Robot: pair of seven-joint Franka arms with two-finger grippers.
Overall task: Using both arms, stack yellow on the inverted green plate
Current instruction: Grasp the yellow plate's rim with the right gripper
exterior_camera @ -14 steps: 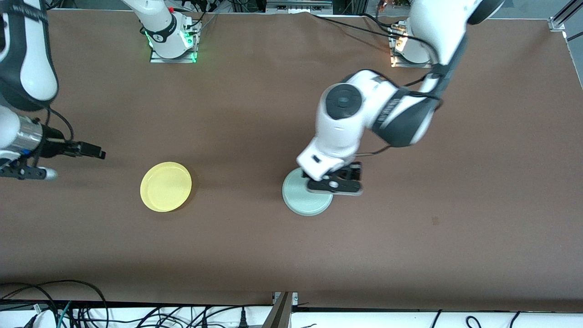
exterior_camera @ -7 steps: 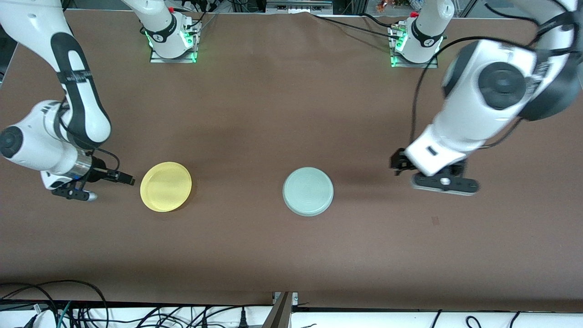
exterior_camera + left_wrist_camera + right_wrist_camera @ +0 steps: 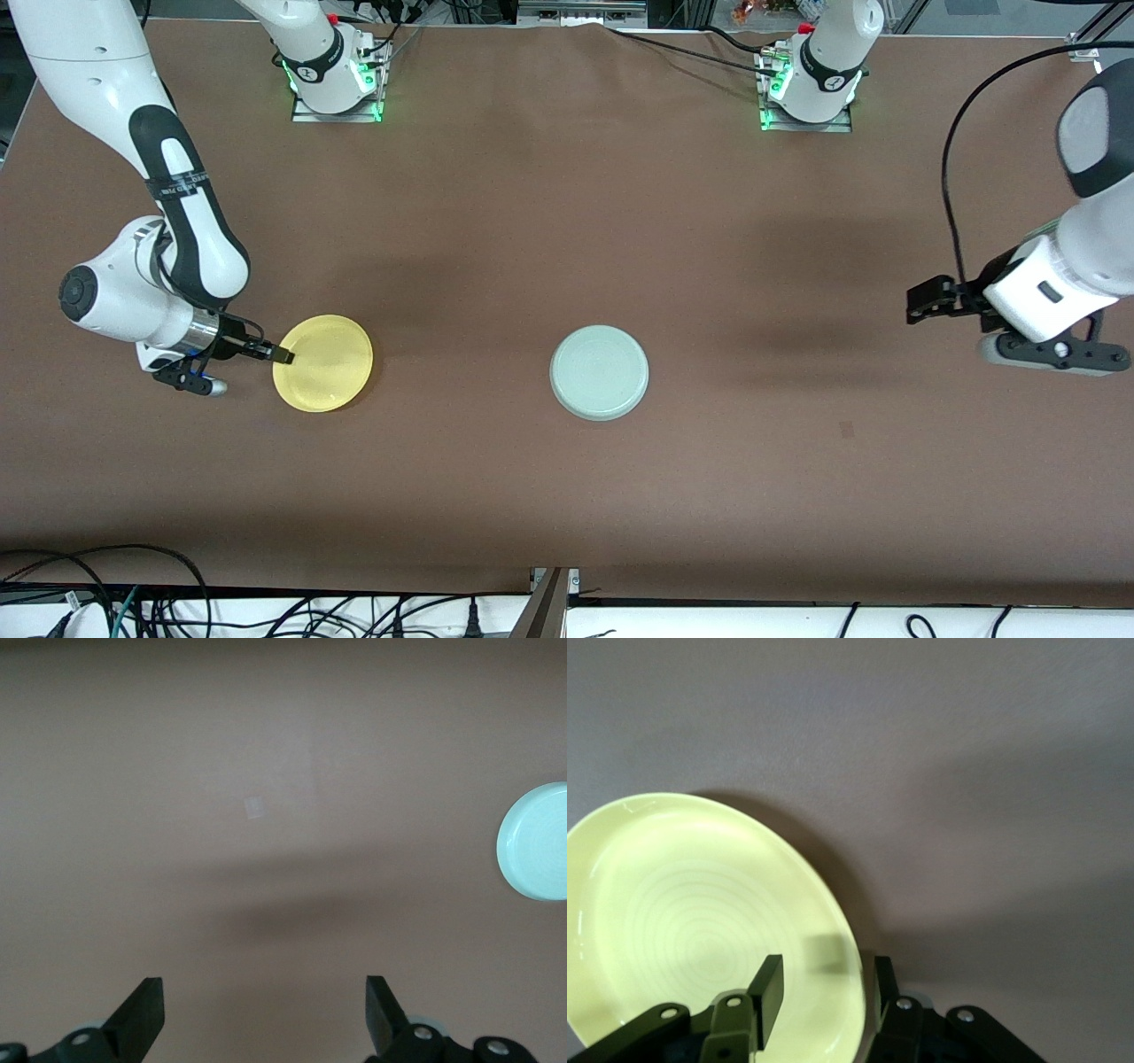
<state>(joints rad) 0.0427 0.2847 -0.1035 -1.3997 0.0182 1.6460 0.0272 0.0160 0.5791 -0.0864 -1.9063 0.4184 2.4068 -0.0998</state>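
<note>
Yellow [image 3: 323, 363] plate's rim sits between the right hand's [image 3: 822, 985] part-open fingers; left hand [image 3: 264, 1014] gapes, empty.

You see the yellow plate [image 3: 700, 921] as pale lemon, glossy, with faint concentric rings across its inner face, and the black fingers of your right gripper [image 3: 819, 988] straddle its rim. The green plate [image 3: 599, 371] is pale mint with faint rings on its upturned underside. Under your black, silver-screwed left gripper [image 3: 264, 1014], the brown table [image 3: 567, 221] carries a small pale square mark [image 3: 254, 806]. Both arms are white with black bands.
</note>
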